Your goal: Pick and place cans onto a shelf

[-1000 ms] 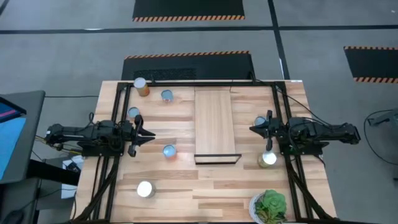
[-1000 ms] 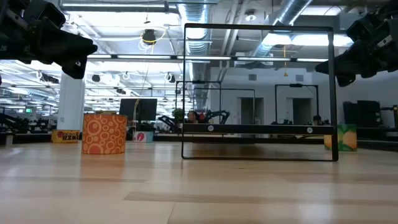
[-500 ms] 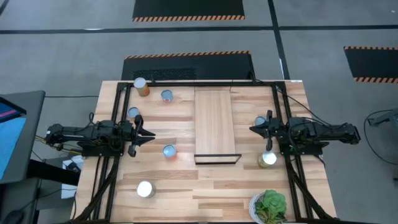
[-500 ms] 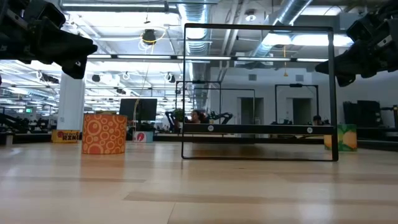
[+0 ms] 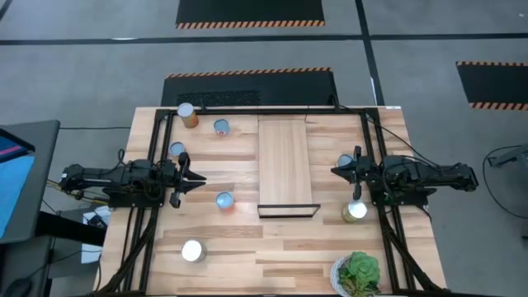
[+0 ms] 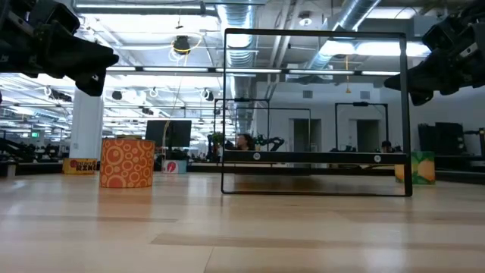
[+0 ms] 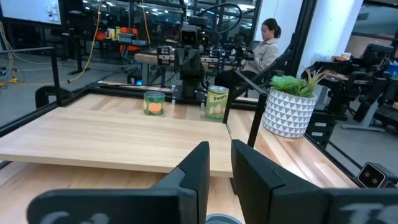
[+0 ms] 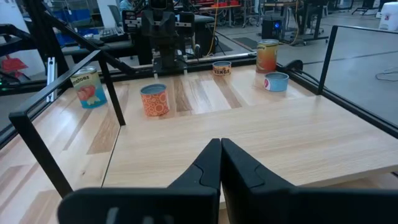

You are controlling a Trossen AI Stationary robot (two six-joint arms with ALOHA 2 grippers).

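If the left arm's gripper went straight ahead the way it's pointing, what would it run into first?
Probably the right arm's gripper: the left gripper hovers aimed across the table at it. It is higher than the shelf board, so it would pass over that.

Seven cans (image 5: 223, 200) stand on the wooden bench (image 5: 247, 256). One pale shelf (image 5: 285, 163) lies there too, along with one leafy potted plant (image 5: 357, 274).

Shelf (image 5: 285, 161) pale smooth wood; cans (image 5: 192, 250) shiny metal tops.
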